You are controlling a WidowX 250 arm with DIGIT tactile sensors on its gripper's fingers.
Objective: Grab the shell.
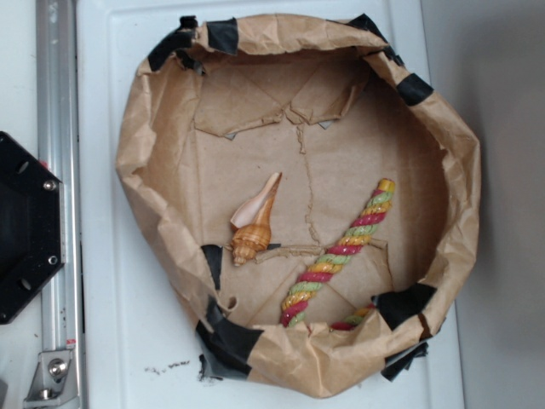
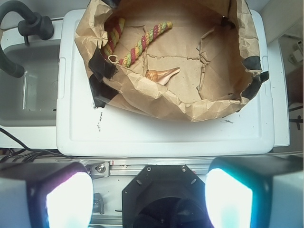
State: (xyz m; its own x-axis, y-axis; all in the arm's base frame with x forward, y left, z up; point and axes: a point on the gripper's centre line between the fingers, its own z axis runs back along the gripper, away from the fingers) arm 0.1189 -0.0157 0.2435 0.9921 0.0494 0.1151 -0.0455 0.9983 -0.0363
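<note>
- Lying on the floor of the paper basket (image 1: 443, 145), the shell (image 1: 256, 220) sits toward the left wall, ribbed orange spire down and pale flared end pointing up-right in the exterior view.
- The rope (image 1: 339, 252) (red, yellow and green twists) lies just right of the shell, apart from it, slanting toward the basket's lower rim.
- The basket, patched with black tape (image 1: 407, 304), rests on a white lid (image 1: 102, 170).
- In the wrist view the gripper (image 2: 149, 197) hangs well clear of the basket, its two fingers (image 2: 66, 197) spread wide with nothing between them.
- A black base (image 1: 25, 226) sits at the lid's left edge.
</note>
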